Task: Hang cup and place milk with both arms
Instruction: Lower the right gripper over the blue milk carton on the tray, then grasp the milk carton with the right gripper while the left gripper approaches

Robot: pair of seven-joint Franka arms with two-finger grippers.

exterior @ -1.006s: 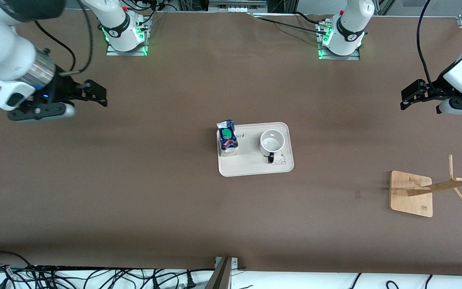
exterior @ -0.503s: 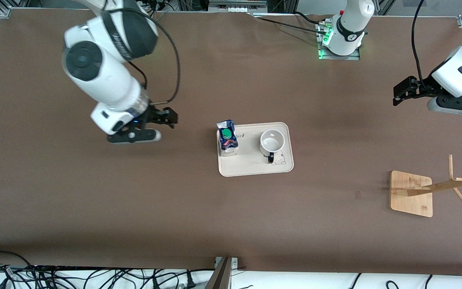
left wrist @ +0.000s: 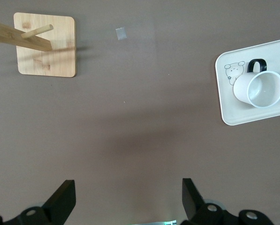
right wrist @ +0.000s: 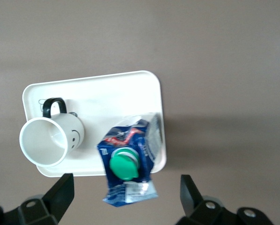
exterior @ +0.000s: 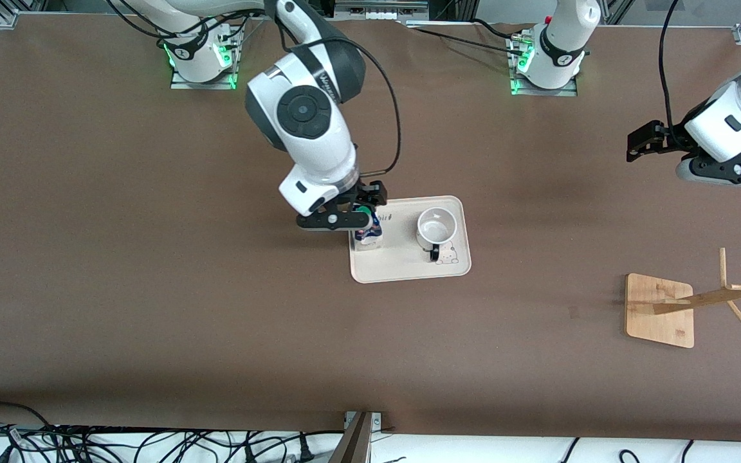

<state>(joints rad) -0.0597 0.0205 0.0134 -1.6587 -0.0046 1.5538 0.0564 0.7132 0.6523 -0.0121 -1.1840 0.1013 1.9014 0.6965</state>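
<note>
The right gripper [exterior: 370, 200] hangs spread wide over the gable-top milk carton [right wrist: 128, 159], beside the ceramic cup [exterior: 437, 230] on the rounded cream tray [exterior: 409, 269]. The left gripper [exterior: 639, 142], fingers apart, hovers over bare brown table [exterior: 216, 308], well apart from the wooden cup rack [exterior: 663, 310].

Brown matte table [exterior: 216, 321] under even light, edged by black cables [exterior: 87, 444] on a white floor nearest the camera.

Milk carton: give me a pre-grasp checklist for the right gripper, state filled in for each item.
1. Right gripper over the milk carton: ok.
2. Fingers open wider than the carton: ok.
3. Carton upright on the tray: ok.
4. Cup apart from the carton: ok.
5. Fingers low enough to grip the carton's sides: not yet.
6. Left gripper waits over bare table, open, away from the tray: ok.
</note>
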